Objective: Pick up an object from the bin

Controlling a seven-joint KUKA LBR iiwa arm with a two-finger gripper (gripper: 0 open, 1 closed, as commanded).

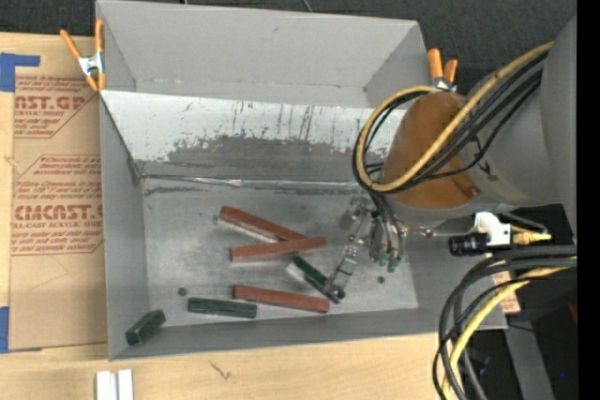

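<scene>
My gripper [366,259] is low in the right part of the bin, open, with nothing between its fingers. Its left finger [346,269] points down at the right end of a short dark green stick [314,277] that lies slanted on the floor; whether they touch I cannot tell. A red-brown stick [279,248] lies just left of the gripper, its right end close to the green stick. Another red-brown stick [281,298] lies below that, near the front wall.
A third red-brown stick [255,222] lies further left, crossing the middle one. A long dark green stick [221,307] and a small dark green block [145,326] lie at the front left. The arm's cables and orange cover overhang the right wall.
</scene>
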